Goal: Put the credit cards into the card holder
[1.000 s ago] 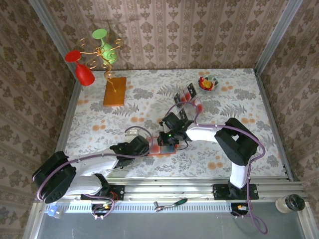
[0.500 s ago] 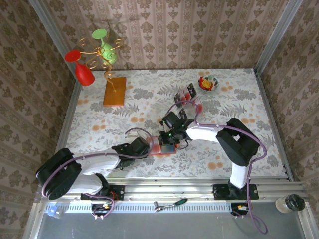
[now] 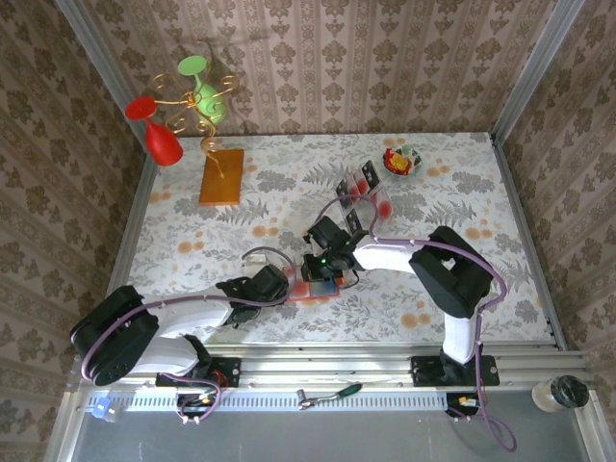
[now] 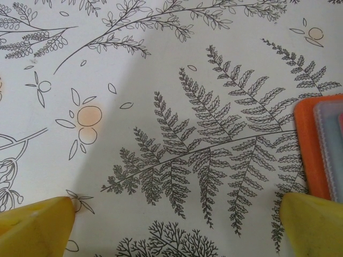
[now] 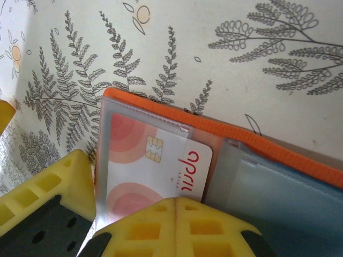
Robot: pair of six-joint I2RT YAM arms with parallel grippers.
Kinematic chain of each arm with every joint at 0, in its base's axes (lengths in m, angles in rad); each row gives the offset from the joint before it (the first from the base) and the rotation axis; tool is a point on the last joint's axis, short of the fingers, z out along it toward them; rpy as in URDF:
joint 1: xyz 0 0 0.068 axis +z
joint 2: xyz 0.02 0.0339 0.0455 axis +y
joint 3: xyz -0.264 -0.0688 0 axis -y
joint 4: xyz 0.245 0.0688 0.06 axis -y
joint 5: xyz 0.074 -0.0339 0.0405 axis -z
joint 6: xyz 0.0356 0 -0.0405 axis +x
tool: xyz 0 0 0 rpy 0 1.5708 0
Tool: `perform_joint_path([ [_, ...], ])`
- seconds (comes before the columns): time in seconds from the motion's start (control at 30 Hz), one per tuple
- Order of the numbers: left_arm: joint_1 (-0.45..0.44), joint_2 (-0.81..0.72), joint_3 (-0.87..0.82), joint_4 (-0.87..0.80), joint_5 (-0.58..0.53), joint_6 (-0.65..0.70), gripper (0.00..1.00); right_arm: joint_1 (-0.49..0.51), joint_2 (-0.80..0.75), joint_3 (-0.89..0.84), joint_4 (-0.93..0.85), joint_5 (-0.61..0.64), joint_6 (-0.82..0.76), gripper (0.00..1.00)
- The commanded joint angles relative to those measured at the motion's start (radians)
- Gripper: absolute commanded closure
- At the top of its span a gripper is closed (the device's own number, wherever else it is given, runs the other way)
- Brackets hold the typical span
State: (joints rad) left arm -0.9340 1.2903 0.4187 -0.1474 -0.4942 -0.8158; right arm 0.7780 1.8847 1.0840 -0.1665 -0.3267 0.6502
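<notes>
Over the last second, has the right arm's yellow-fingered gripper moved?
Yes. The right gripper has edged slightly left, away from the small colourful bowl at the back, staying over the orange-red folding card holder.

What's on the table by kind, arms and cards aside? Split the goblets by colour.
Red goblet: 1
Green goblet: 1
Wire stand: 1
Bowl: 1
Clear tray: 1
Card holder: 1
Total: 6

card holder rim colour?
Bright orange card holder rim, grey-blue inside; clearest in the right wrist view.
</notes>
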Motion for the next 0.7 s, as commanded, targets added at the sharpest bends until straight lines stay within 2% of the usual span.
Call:
perform_joint_path([
  [0.0, 0.007, 0.023, -0.016, -0.002, 0.011, -0.005, 0.00, 0.013, 0.034, 0.026, -0.016, -0.011, 0.005, 0.94],
  [0.23, 0.007, 0.020, -0.021, -0.003, 0.011, -0.008, 0.00, 0.013, 0.023, 0.056, -0.031, -0.018, 0.004, 0.95],
  [0.43, 0.007, 0.013, -0.021, -0.004, 0.011, -0.008, 0.00, 0.009, -0.051, 0.057, -0.092, 0.056, -0.027, 0.95],
  [0.67, 0.006, 0.015, -0.019, -0.005, 0.011, -0.006, 0.00, 0.011, -0.058, 0.038, -0.141, 0.086, -0.046, 0.96],
])
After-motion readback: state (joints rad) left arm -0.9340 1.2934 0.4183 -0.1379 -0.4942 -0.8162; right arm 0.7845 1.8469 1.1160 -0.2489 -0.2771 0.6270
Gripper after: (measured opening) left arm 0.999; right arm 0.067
